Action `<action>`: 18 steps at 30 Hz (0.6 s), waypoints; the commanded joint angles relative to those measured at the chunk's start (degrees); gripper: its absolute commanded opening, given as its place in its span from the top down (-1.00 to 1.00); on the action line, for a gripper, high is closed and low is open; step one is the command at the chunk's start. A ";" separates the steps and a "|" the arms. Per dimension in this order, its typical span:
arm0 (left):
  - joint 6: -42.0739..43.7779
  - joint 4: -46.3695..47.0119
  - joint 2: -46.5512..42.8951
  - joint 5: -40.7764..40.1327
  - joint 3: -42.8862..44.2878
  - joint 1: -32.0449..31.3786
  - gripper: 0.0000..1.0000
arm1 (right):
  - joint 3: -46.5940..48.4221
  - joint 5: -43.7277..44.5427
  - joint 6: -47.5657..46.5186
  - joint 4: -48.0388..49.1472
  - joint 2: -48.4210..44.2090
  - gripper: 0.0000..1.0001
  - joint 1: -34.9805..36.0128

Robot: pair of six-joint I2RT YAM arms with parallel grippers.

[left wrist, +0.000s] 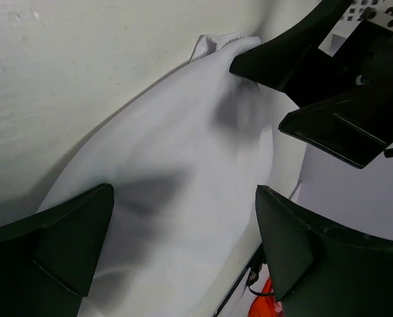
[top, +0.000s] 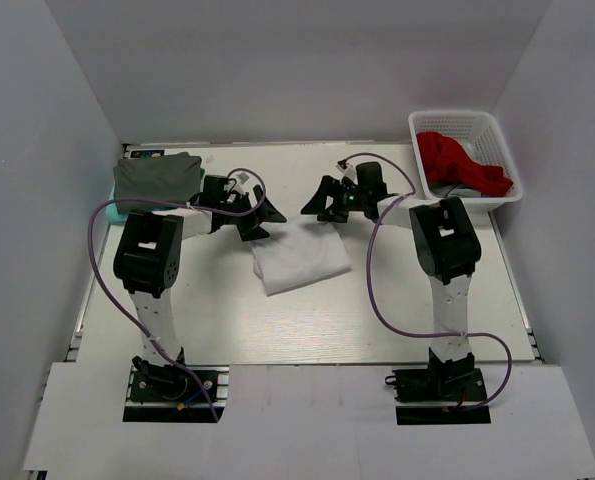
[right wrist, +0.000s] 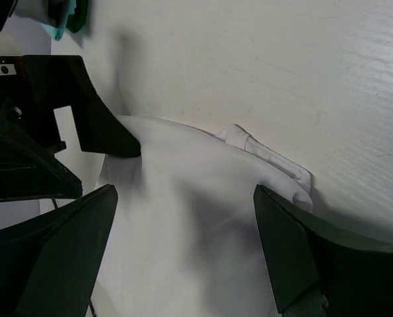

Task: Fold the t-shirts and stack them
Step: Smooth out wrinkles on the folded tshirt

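Observation:
The white t-shirt lies folded in the middle of the table. It fills both wrist views. My left gripper is open just above its far left corner. My right gripper is open just above its far right edge. Both sets of jaws stand wide apart over the cloth and hold nothing. A folded dark grey t-shirt lies on a teal one at the far left.
A white basket at the far right holds red cloth and some grey cloth. White walls enclose the table on three sides. Purple cables loop beside each arm.

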 commanded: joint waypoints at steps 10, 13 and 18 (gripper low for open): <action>6.73 -4.65 -2.67 -3.19 8.56 3.57 -1.00 | 7.27 8.34 -7.36 -9.12 -3.58 -0.81 -0.01; 8.76 -9.05 -8.12 -11.72 12.70 2.87 -1.00 | 5.63 8.86 -8.34 -9.48 -7.98 -0.81 0.51; 8.85 -8.89 -14.45 -12.02 9.74 2.25 -1.00 | -2.89 7.99 -10.18 -9.21 -18.79 -0.81 2.27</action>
